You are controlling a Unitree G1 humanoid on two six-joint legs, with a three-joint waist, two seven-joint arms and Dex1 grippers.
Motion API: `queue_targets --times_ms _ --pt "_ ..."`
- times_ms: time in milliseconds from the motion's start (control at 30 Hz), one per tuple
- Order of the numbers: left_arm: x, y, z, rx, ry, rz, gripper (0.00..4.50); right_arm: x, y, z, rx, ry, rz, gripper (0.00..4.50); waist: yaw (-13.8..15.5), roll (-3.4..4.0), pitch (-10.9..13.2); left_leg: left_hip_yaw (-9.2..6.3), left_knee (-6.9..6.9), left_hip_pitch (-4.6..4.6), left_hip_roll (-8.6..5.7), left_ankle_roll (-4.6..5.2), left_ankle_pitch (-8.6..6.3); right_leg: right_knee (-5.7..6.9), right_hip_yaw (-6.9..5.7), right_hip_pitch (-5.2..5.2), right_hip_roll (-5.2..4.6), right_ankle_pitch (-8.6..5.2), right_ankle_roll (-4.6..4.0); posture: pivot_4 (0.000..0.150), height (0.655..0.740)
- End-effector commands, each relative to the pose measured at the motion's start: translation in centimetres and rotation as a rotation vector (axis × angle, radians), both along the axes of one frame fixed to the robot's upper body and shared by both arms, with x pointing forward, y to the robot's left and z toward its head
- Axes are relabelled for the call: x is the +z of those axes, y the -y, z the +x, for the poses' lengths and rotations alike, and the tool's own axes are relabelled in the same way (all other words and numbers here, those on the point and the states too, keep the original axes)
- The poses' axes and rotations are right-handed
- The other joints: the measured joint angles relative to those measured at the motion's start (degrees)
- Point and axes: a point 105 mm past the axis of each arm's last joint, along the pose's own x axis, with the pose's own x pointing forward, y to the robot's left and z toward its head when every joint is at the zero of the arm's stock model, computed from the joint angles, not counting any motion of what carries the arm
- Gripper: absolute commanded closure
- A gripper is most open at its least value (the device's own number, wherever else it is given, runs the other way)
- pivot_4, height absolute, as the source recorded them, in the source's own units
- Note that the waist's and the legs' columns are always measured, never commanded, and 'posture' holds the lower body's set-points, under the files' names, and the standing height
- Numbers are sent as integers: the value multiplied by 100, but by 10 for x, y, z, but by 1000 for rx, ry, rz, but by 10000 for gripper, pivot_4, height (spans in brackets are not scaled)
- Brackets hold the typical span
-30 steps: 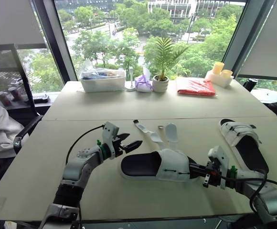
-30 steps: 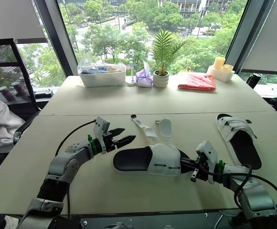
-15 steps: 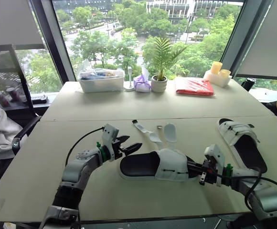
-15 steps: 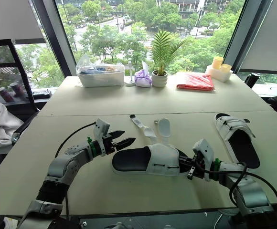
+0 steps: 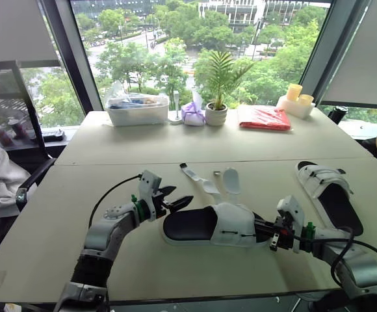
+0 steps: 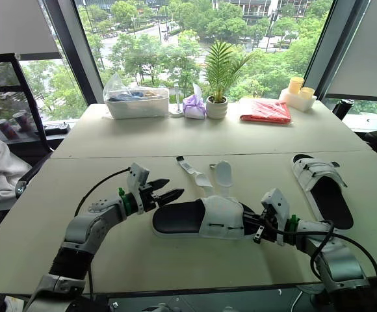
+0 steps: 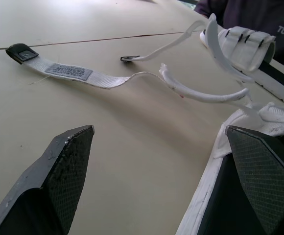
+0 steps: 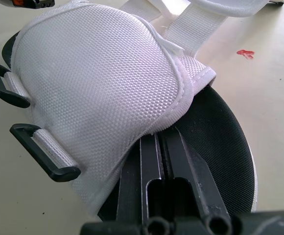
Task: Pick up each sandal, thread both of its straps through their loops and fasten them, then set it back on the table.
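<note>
Sandal [image 5: 211,224] lies with its long axis running between my grippers. Left gripper [image 5: 179,194] open at the heel; right gripper [image 5: 261,228] closed, tucked under the upper at the toe.

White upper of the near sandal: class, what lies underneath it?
Under the white upper lies the black footbed, with the right tool, shut, lying along it. The tool's tips and the footbed farther in cannot be seen, because the upper covers them.
</note>
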Motion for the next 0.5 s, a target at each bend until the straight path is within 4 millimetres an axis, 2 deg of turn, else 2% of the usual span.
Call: queue_targets --times_ms 33,500 --pt "13 3 -1 -7 41 -13 525 -13 -3 -1 -6 -47 -11 45000 0 0 0 0 0 0 0 0 0 0 0 0 0 0 0 1500 7388" --pt "15 3 -2 -6 44 -12 525 -11 -4 2 -10 -41 -4 45000 -1 0 0 0 -1 0 0 0 0 0 0 0 0 -1 -3 1500 7388"
